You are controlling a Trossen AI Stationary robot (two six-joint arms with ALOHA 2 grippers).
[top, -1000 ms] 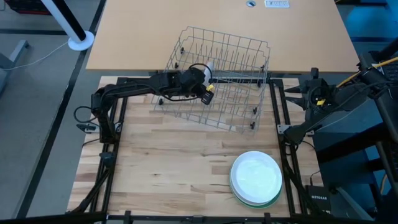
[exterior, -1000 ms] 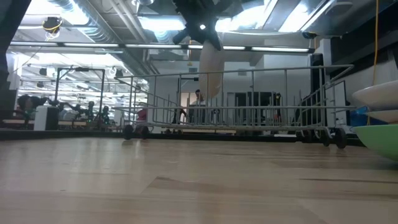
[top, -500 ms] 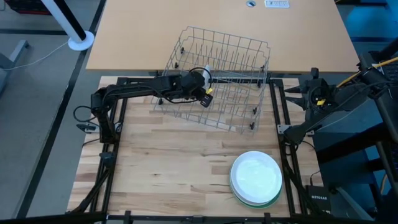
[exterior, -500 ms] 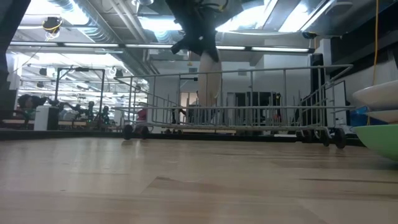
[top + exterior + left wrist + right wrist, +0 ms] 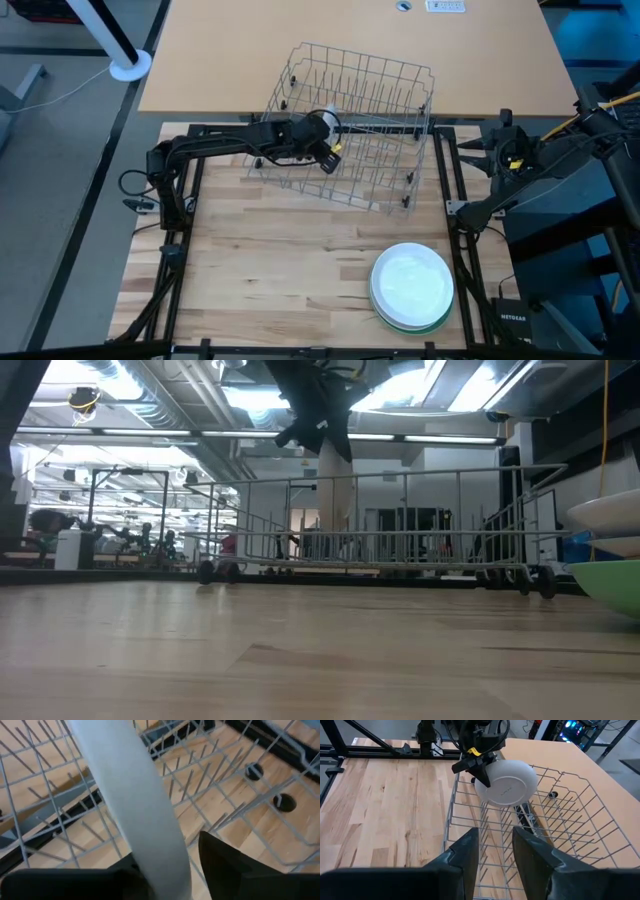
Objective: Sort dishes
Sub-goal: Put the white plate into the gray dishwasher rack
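A white plate point(image 5: 507, 782) stands on edge in the grey wire rack point(image 5: 390, 75), its lower rim down among the rack's wires point(image 5: 335, 490). My left gripper point(image 5: 477, 767) is over the rack's left part, open, with one finger on each side of the plate's upper rim point(image 5: 135, 805). My right gripper point(image 5: 495, 850) waits open and holds nothing, raised at the table's right edge point(image 5: 497, 140) and looking toward the rack. A stack of white plates on a light green one point(image 5: 411, 286) lies at the near right. My left gripper comes at the plate slanting down from the table's left, its fingers astride the upper rim point(image 5: 165, 865). A gap shows between one finger point(image 5: 220, 860) and the plate. Whether the other finger point(image 5: 120, 875) touches the plate, I cannot tell.
The rack sits askew across the table's far edge, partly on the tan board behind it point(image 5: 220, 60). Bare wood point(image 5: 270, 260) lies between the rack and the near edge. The plate stack shows at the right edge of the low view point(image 5: 610, 520).
My left gripper has come down a little over the rack with the white plate. The plate hung higher a second ago; its lower rim has sunk among the rack's wires and it stands more upright.
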